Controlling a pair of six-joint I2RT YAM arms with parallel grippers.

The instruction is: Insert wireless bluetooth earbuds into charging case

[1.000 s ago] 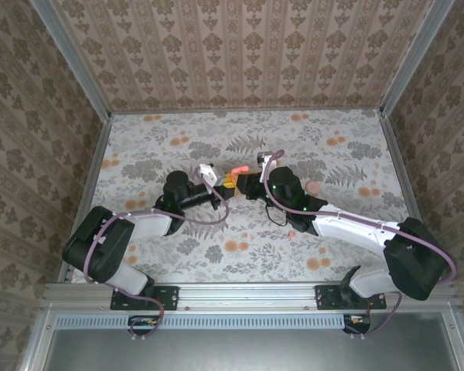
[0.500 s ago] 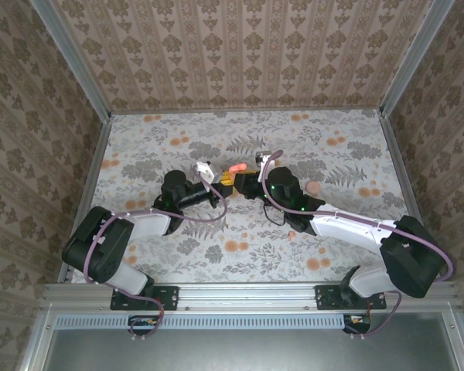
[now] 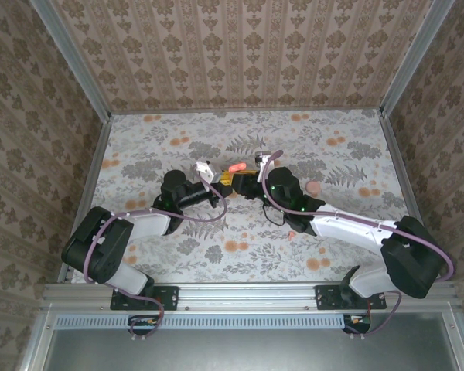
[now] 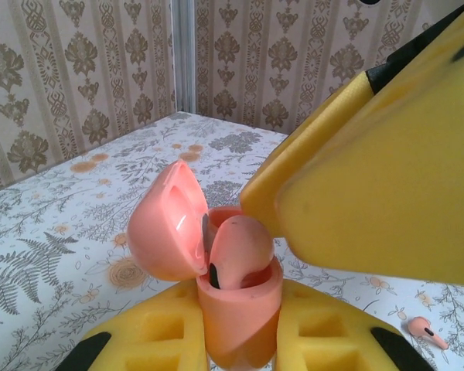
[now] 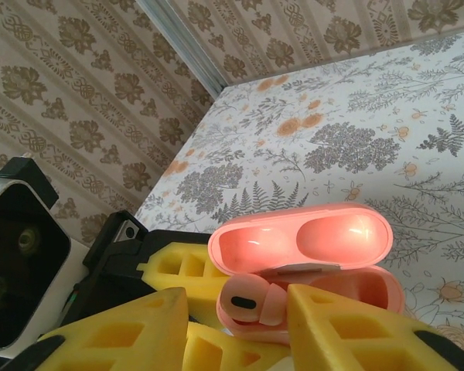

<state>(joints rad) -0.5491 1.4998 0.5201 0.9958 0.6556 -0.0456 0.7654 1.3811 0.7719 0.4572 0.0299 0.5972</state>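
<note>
Looks like bud one's about in: my left gripper (image 4: pixel 240 336) is clamped on the open charging case (image 5: pixel 301 239) mid-table (image 3: pixel 178 147), right gripper (image 5: pixel 238 308) parted loosely around the seated earbud (image 5: pixel 251 303), so next I'd back off and fetch the other earbud (image 4: pixel 422 331).

Tiny shifts only: the left gripper (image 3: pixel 229 180) crept a bit toward the far wall, and the right gripper (image 3: pixel 243 181) twisted slightly, its jaws loosening off the earbud (image 5: pixel 247 301).
</note>
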